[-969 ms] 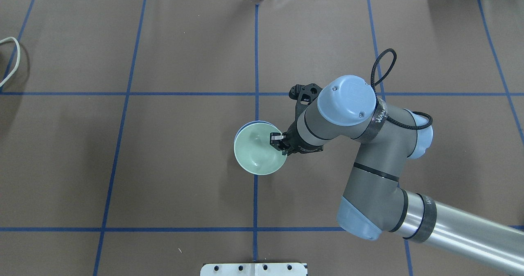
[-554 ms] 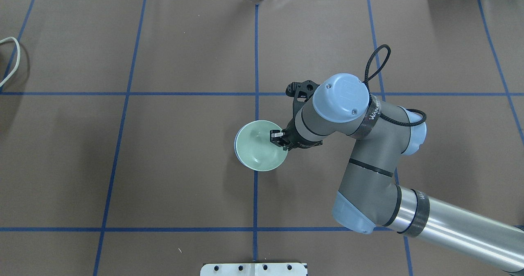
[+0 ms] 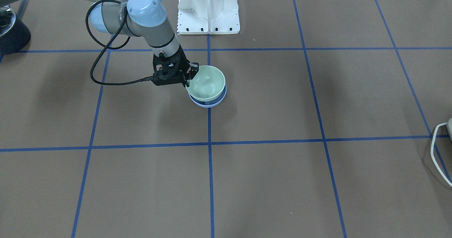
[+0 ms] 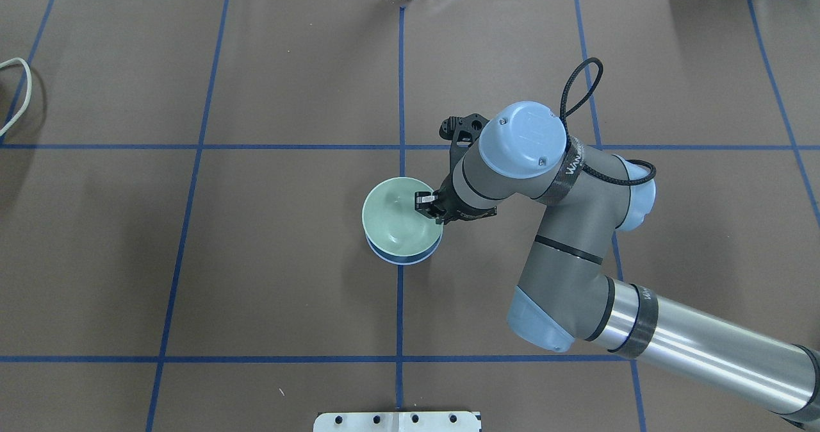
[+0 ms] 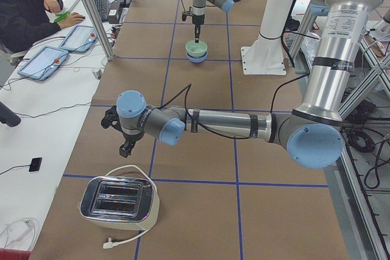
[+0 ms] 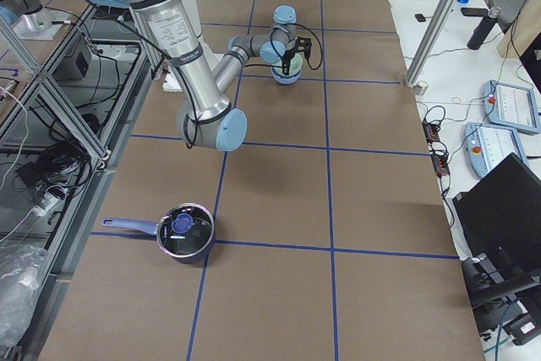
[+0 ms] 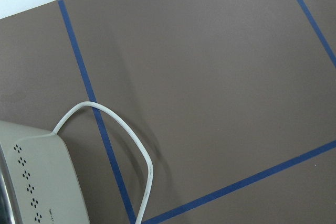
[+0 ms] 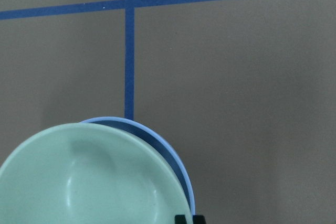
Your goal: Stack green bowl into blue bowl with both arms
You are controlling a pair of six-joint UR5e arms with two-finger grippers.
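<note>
Front-facing view: the right gripper (image 3: 190, 76) is clamped on the rim of the green bowl (image 3: 208, 84), which sits in the blue bowl (image 3: 209, 104) at mid-table (image 3: 282, 107). Overhead: one finger is inside the green wall and one outside; the blue rim shows as a crescent. Left side view: the left gripper (image 5: 126, 146) hangs near a toaster (image 5: 119, 202), well apart from the bowls; its jaw state cannot be determined. Left wrist view: toaster and white cord (image 7: 149, 169). Right wrist view: the green bowl lies offset over the blue; full seating cannot be confirmed.
</note>
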